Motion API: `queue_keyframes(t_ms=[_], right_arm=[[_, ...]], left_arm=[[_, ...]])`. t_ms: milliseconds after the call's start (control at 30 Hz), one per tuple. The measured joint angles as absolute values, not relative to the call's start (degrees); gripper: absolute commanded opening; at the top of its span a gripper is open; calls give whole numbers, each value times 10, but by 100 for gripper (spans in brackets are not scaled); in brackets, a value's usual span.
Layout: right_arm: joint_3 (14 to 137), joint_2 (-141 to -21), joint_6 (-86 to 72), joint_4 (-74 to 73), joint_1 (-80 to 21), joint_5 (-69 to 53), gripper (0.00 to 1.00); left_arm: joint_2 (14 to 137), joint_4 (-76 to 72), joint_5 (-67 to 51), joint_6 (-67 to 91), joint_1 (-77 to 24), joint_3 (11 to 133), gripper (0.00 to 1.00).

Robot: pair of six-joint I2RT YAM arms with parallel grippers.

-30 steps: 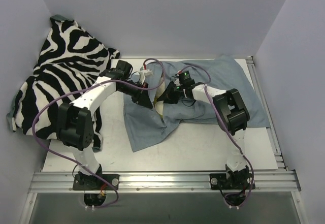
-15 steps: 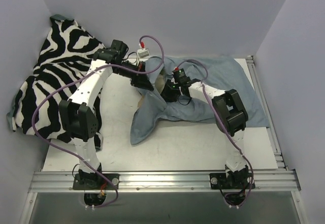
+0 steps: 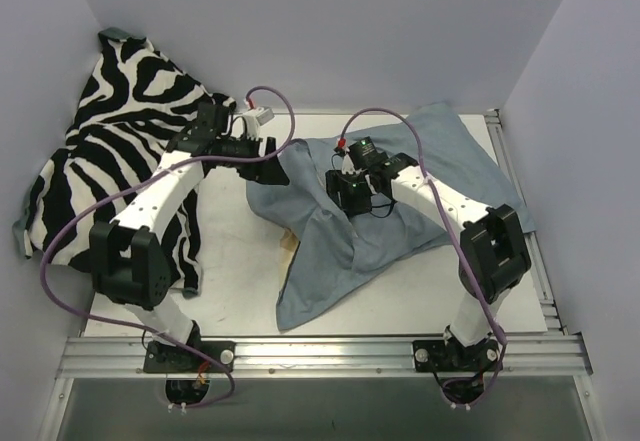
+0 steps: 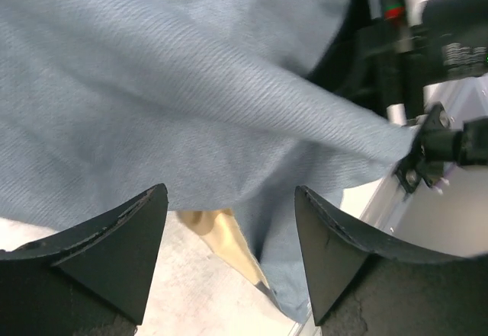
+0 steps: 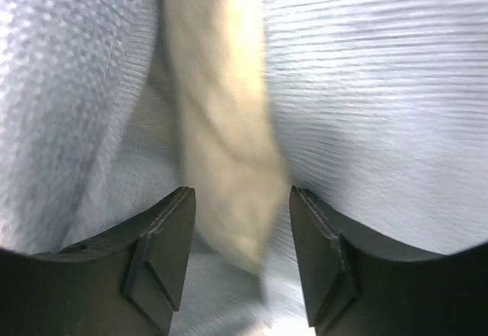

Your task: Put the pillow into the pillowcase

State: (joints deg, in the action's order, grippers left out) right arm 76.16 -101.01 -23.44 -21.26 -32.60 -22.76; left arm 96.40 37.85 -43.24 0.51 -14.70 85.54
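1. Grey-blue pillowcase [image 3: 400, 176] lies bunched across the table [image 3: 230, 291] centre, covering the pillow [image 3: 290, 249]; only 1 cream sliver shows at its near-left edge.
2. Left gripper [image 4: 231, 199]: fingers spread wide, released, at the case's left edge, probably to reach the opening.
3. Right gripper [image 5: 240, 195]: fingers straddle a cream fold [image 5: 229, 145]; grip cannot be told. It is likely placed to steady the cloth.

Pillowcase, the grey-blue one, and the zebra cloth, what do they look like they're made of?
The pillowcase looks like thin woven cloth, probably cotton or a blend: fine diagonal ribs show up close, and it is matte and folds softly. The zebra cloth seems to be a soft printed fabric, matte and draped in loose folds; its weave is too small to tell.
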Motion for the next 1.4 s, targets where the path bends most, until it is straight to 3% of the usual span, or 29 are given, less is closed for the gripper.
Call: queue_keyframes(t_ms=[333,400,433,500,667,900,1033,1133,1200,1367,1400], right_arm=[[804,-1028,-103,-324,-327,-67,56],[817,-1048,-95,-325,-327,-52,40],[827,-1060,-87,-327,-327,-46,14],[838,-1077,-77,-328,-327,-37,0],[838,-1064,-66,-336,-314,-58,0],[806,-834,-30,-350,-264,-148,0],[780,-744,-17,-355,-263,-197,0],[757,-747,-13,-364,-262,-249,0],[740,-766,-12,-371,-260,-279,0],[717,-775,-13,-389,-252,-364,0],[715,-775,-12,-389,-251,-379,0]], left_arm=[[844,269,-384,77,-137,698,77],[828,256,-375,84,-137,691,79],[821,250,-370,85,-136,688,79],[810,245,-359,84,-136,684,79],[809,255,-316,52,-137,681,76],[836,270,-328,-3,-161,677,75],[836,193,-389,26,-197,638,67],[872,122,-409,62,-256,636,57],[933,63,-411,101,-297,650,55],[1098,-41,-402,190,-338,691,76],[1118,-45,-403,203,-339,698,85]])
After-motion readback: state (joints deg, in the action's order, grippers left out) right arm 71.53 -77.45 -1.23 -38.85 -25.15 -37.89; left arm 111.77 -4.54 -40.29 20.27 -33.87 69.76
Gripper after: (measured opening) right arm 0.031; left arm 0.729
